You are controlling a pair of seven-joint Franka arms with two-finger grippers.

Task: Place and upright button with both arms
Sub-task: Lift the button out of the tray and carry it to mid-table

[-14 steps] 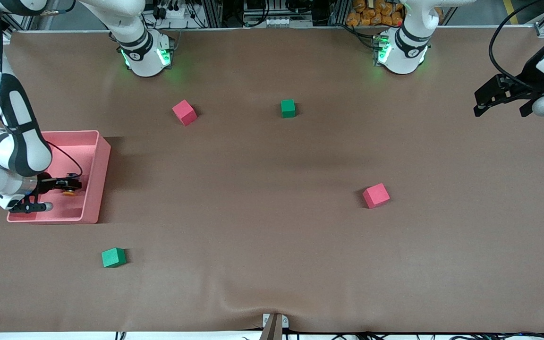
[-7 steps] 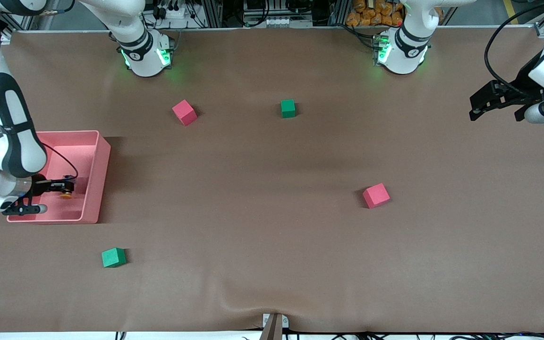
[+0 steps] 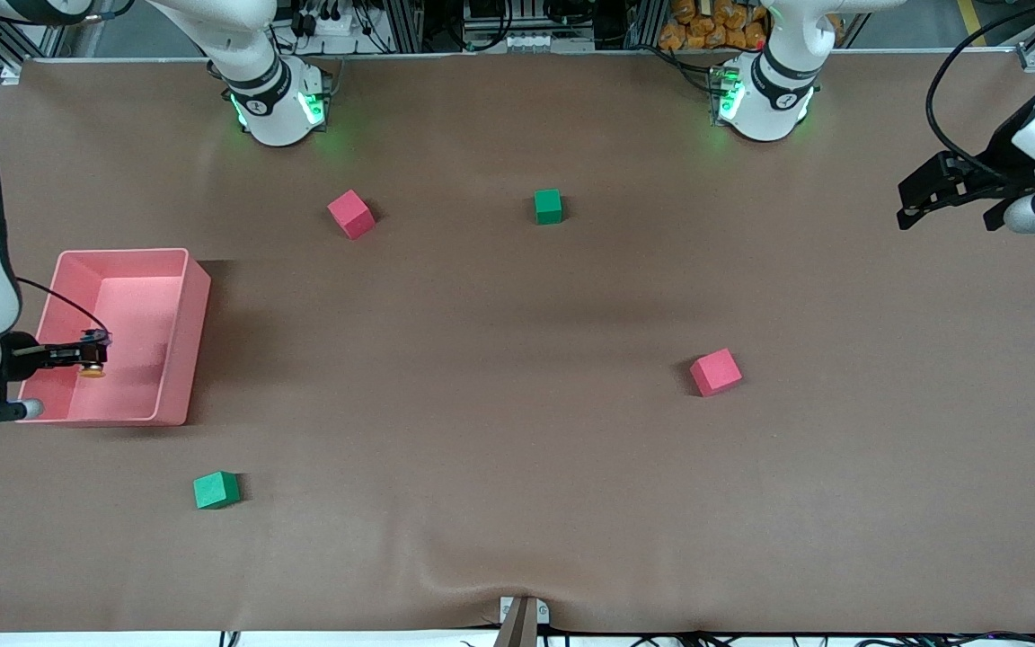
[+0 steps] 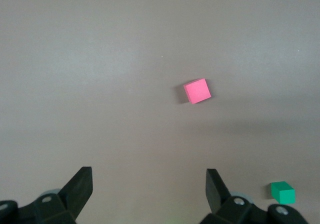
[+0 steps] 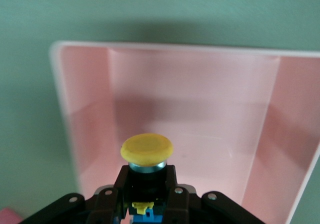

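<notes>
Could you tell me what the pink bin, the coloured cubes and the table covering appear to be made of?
Pink bin: probably moulded plastic, with thin smooth walls, rounded corners and a soft sheen inside.
Red cube and green cube: likely foam, matte with no glare; the look leaves it open.
Table covering: a matte brown sheet, perhaps paper or vinyl, rippled near the front edge.

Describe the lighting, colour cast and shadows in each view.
Front view: even overhead light, a dark shadow beside the pink bin. Right wrist view: greenish cast on the table, the button sharp in the right gripper. Left wrist view: soft, washed-out grey light.
</notes>
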